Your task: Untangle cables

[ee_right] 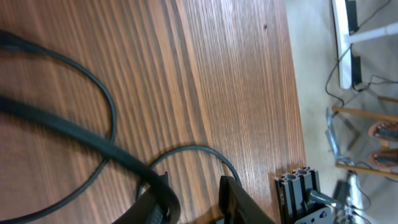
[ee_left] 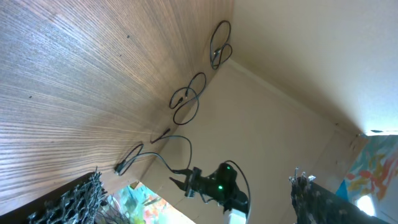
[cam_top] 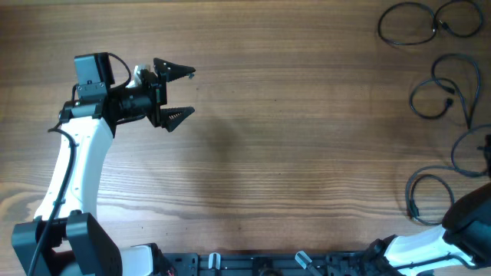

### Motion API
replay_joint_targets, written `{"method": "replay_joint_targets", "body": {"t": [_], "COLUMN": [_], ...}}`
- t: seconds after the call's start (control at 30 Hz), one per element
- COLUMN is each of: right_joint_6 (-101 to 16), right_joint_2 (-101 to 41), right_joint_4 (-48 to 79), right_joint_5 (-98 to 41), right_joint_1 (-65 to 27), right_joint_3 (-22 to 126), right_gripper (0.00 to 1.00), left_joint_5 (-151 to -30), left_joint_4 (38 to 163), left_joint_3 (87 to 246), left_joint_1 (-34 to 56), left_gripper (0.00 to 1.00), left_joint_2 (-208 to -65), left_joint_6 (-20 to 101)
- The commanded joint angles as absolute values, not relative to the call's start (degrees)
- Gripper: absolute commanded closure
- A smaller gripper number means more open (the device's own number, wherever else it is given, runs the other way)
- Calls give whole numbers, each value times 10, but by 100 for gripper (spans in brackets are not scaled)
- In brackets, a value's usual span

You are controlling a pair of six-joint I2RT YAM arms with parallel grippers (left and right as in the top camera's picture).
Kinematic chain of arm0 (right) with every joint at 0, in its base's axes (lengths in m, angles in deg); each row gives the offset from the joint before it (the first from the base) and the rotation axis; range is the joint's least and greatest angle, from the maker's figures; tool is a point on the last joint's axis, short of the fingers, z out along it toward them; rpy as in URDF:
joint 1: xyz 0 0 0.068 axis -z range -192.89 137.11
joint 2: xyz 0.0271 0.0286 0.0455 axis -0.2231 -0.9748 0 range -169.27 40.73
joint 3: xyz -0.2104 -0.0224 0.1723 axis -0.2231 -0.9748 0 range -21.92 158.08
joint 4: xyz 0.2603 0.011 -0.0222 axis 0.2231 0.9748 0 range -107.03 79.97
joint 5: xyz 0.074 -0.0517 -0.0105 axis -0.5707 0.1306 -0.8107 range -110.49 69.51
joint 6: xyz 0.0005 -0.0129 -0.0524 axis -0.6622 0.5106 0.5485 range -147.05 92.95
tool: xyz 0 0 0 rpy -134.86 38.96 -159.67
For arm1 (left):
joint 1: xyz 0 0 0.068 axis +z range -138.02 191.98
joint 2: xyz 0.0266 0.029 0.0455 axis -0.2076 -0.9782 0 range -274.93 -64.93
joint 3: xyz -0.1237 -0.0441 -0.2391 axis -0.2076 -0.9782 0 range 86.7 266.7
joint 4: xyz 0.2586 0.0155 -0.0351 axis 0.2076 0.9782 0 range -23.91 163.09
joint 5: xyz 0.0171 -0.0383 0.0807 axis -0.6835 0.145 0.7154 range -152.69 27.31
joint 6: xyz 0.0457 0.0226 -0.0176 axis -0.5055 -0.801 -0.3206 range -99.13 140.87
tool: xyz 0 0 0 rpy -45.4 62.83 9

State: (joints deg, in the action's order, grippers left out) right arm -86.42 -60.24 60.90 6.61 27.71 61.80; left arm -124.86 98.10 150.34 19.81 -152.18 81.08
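My left gripper (cam_top: 179, 93) hung over the table (cam_top: 307, 153) toward its far left corner. The jaws were spread wide with nothing between them. From there a broad stretch of bare wood ran across the middle to the right side, free room in every direction. The only bound on the near side was the black rail (cam_top: 253, 264) along the table's near edge.

The cables (cam_top: 441, 88) all lay strung along the right edge, from the far right corner down toward the near right corner. They curled in separate loose loops, some just beside each other. In my left wrist view the same row (ee_left: 186, 99) hugged that edge, with the wall beyond it. There was little margin on that side.

My right arm (cam_top: 468, 222) sat at the near right corner, over the nearest loop (cam_top: 426, 195). Overhead, the picture's right border cut the arm off, and its gripper did not show there. The outermost loops were clipped by the same border, so I could not follow them whole.

In the right wrist view my right gripper (ee_right: 194, 186) was well above the wood. Its fingers (ee_right: 158, 199) were slightly parted, and bare wood showed in the gap. A thin cable arc (ee_right: 193, 149) curved just past the fingertips and ran behind the left one. Whether it touched that finger I could not tell. Thicker blurred strands (ee_right: 62, 127) crossed the left of that picture, too close to make out where they ended.
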Motion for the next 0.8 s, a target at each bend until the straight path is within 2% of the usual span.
{"method": "replay_joint_targets", "body": {"t": [0.0, 0.03, 0.07, 0.1, 0.2, 0.27, 0.33, 0.37, 0.4, 0.43, 0.47, 0.53, 0.6, 0.77], "right_joint_6": [-871, -871, -871, -871, -870, -870, -870, -869, -866, -854, -831, -776, -780, -660], "right_joint_2": [-610, -610, -610, -610, -611, -611, -611, -611, -611, -611, -611, -611, -610, -610], "right_joint_4": [585, 584, 584, 584, 567, 532, 480, 467, 450, 446, 445, 469, 531, 567], "right_joint_5": [55, 47, 39, 27, 24, 24, 20, 15, 4, 0, 0, 9, -1, -119], "right_joint_1": [279, 279, 279, 279, 278, 278, 279, 279, 278, 279, 279, 279, 279, 279], "right_joint_3": [573, 568, 567, 567, 559, 517, 459, 445, 429, 429, 437, 491, 566, 697], "right_gripper": [76, 76, 70, 55, 59, 46, 44, 39, 29, 25, 2, 0, 0, 0], "left_joint_5": [-1246, -1246, -1246, -1246, -1246, -1246, -1246, -1246, -1246, -1246, -1246, -1243, -1228, -1226], "left_joint_4": [981, 981, 981, 981, 982, 986, 987, 987, 987, 986, 986, 987, 987, 986], "left_joint_3": [1506, 1506, 1506, 1506, 1506, 1506, 1506, 1506, 1506, 1506, 1506, 1506, 1506, 1506], "left_joint_1": [196, 196, 196, 196, 196, 196, 196, 196, 196, 196, 196, 196, 196, 196], "left_gripper": [0, 0, 0, 0, 0, 0, 0, 0, 0, 0, 0, 0, 0, 0], "left_joint_2": [-1525, -1525, -1525, -1525, -1525, -1525, -1525, -1525, -1525, -1525, -1525, -1525, -1525, -1525], "left_joint_6": [795, 795, 795, 795, 795, 795, 795, 795, 795, 795, 795, 795, 795, 795]}}
